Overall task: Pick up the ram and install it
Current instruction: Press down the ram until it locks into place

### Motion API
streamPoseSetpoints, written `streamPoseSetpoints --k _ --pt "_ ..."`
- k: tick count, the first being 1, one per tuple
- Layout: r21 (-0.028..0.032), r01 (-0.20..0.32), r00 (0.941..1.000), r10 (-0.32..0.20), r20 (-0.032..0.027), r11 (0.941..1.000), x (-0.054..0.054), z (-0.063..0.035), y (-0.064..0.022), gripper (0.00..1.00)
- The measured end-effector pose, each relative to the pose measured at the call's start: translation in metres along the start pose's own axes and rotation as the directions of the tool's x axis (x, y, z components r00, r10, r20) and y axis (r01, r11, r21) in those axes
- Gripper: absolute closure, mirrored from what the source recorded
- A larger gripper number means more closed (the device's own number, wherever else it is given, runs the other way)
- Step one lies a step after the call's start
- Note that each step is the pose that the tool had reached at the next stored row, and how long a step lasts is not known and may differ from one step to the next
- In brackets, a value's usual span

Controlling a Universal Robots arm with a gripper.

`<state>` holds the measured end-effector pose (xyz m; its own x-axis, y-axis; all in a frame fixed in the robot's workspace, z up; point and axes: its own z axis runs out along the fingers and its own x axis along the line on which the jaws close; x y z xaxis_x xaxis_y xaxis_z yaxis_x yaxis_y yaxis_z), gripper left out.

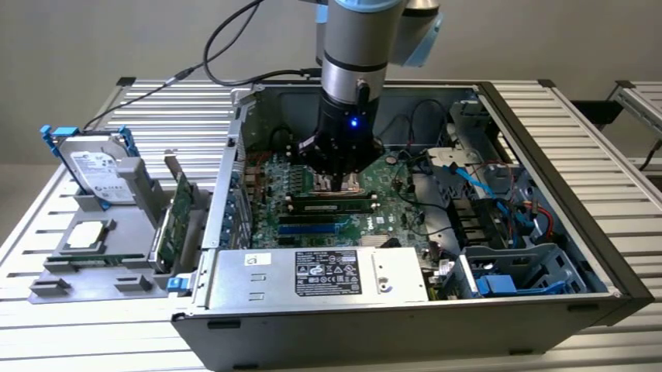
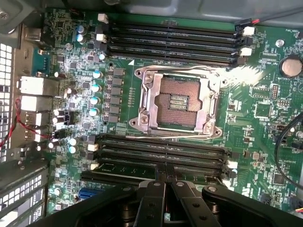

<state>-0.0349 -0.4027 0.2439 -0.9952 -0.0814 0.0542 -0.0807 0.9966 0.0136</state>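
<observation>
Exterior view: an open computer case (image 1: 538, 225) lies on a slatted aluminium table (image 1: 176, 108), with the arm's black gripper (image 1: 336, 180) lowered into it just above centre frame, over the green motherboard (image 1: 388, 209). Directly below the gripper, the ram (image 1: 331, 206) sits lengthwise in a slot near the middle of the frame, its row of dark chips facing the camera; blue slots (image 1: 310, 229) lie just below it. The power supply (image 1: 321, 273) fills the case's lower centre, and a drive cage (image 1: 517, 271) occupies the lower right. At left, outside the case, a grey fixture (image 1: 93, 271) holds a hard drive (image 1: 95, 167) and an upright green expansion card (image 1: 178, 209). Wrist view: the empty CPU socket (image 2: 177, 101) lies at centre, with a bank of black memory slots (image 2: 170, 40) across the top and another bank (image 2: 161, 151) below the socket. The ram (image 2: 125, 168) is seated in the lowest slot of that lower bank, at lower centre. The gripper (image 2: 165, 182) stands directly over the stick's upper edge, its fingers (image 2: 152, 198) drawn together with no gap; they do not pinch the stick.
</observation>
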Motion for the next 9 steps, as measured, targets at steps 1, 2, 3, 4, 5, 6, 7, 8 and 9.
streamPoseSetpoints --k 1,2,3,4,5,6,7,8,9 --pt "-0.0002 -0.003 1.0000 0.003 0.0001 1.0000 0.000 0.0000 -0.0005 0.89" --pt "-0.0004 -0.006 1.0000 0.006 0.0001 1.0000 0.000 0.0000 -0.0012 0.89" --pt "-0.0005 -0.009 1.0000 0.009 0.0002 1.0000 0.000 -0.0001 -0.0021 0.89" --pt "-0.0008 -0.011 0.9999 0.011 0.0002 0.9999 0.000 -0.0002 -0.0033 0.89" --pt "-0.0008 -0.014 0.9999 0.014 0.0002 0.9999 0.000 -0.0005 -0.0047 0.89" --pt "-0.0010 -0.016 0.9999 0.016 0.0002 0.9999 0.000 -0.0008 -0.0061 0.89" --pt "-0.0011 -0.018 0.9998 0.018 0.0003 0.9998 0.000 -0.0013 -0.0077 0.89" --pt "-0.0012 -0.020 0.9998 0.020 0.0003 0.9998 0.001 -0.0020 -0.0093 0.89" --pt "-0.0014 -0.022 0.9998 0.022 0.0003 0.9997 0.001 -0.0027 -0.0109 0.89"
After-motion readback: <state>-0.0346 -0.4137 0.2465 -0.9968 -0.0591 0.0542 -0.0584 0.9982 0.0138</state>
